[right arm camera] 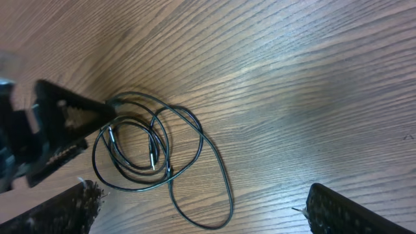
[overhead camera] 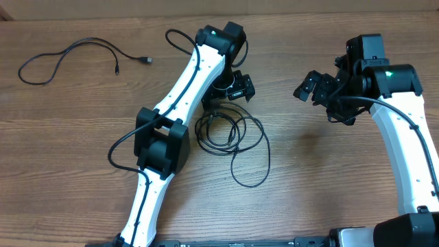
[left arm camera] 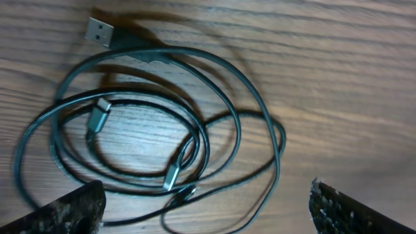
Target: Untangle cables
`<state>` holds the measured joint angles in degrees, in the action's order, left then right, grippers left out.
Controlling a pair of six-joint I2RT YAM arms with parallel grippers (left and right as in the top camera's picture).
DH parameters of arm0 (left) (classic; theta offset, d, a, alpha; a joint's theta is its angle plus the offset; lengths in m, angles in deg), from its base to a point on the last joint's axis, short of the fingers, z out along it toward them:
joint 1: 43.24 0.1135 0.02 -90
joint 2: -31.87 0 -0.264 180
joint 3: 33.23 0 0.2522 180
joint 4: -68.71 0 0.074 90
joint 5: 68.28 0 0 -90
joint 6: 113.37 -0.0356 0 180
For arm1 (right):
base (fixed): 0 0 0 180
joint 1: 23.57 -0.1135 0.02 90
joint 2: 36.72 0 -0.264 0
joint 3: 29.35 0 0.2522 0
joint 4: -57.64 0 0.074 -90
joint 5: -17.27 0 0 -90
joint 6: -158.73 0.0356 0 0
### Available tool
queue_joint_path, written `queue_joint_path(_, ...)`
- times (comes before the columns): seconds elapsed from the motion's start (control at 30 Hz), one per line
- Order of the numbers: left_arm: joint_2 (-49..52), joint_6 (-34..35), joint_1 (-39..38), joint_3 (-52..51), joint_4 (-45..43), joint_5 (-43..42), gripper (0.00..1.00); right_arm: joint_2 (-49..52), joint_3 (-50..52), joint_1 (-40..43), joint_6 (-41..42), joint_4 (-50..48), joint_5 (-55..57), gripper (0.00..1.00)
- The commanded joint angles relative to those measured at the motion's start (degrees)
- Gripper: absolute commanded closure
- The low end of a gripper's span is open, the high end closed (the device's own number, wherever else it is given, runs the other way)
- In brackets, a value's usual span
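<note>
Tangled cables (overhead camera: 230, 137) centre of table (overhead camera: 309, 178), beneath left gripper (left arm camera: 207, 195), jaws apart. Right gripper (right arm camera: 201, 192) well aside, jaws apart. Loose cable (overhead camera: 68, 53) near far-left corner.

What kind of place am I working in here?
Probably a robotics lab or test bench: a plain wood-grain table, a white left arm and right arm mounted at it, and only a tangled coil and a separate cable.
</note>
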<state>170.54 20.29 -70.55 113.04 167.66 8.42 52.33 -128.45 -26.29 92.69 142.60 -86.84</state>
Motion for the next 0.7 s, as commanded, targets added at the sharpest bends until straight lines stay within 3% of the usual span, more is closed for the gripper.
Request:
queue_joint_path(0.0, 3.5, 9.8, -0.4, 0.1, -2.4, -0.3, 0.0, 0.0, -0.2, 0.2, 0.2, -0.2, 0.6, 0.0)
queue_joint_path(0.17, 4.2, 10.4, -0.4, 0.0, -10.8, 0.8, 0.01, 0.0, -0.2, 0.2, 0.2, -0.2, 0.6, 0.0)
queue_joint_path(0.4, 4.2, 20.8, -2.6, -3.1, -11.2, 10.0, 0.0, 0.0, -0.2, 0.2, 0.2, -0.2, 0.6, 0.0)
queue_joint_path(0.43, 4.2, 21.1, -2.7, -3.9, -12.2, 10.9, 0.02, 0.0, -0.2, 0.2, 0.2, -0.2, 0.6, 0.0)
queue_joint_path(0.53, 4.2, 21.1, -2.7, -5.6, -15.1, 10.8, 0.22, 0.0, -0.2, 0.2, 0.2, -0.2, 0.6, 0.0)
queue_joint_path(0.67, 4.2, 21.1, -2.7, -7.7, -17.1, 11.0, 0.33, 0.0, -0.2, 0.2, 0.2, -0.2, 0.6, 0.0)
